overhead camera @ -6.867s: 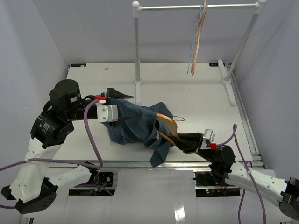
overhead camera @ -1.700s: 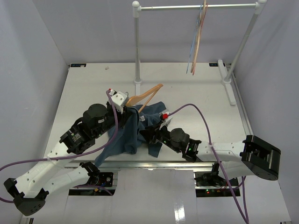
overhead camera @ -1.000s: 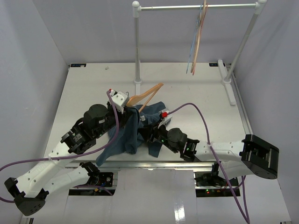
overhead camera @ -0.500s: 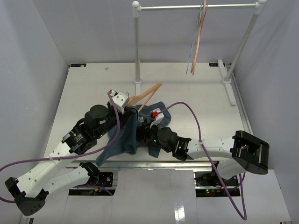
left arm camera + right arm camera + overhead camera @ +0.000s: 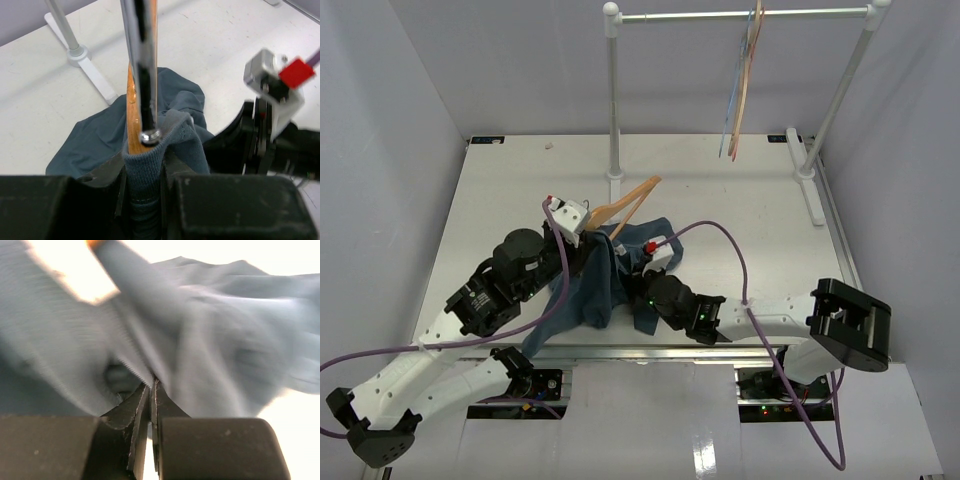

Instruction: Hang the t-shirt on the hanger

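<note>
White table [image 5: 740, 215], grey walls [image 5: 380, 130], garment rack [image 5: 740, 15].

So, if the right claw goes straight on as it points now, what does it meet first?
The t-shirt: its folds fill the right wrist view just ahead of the right claw, probably touching the tips. The picture is blurred, so depth is uncertain.
</note>
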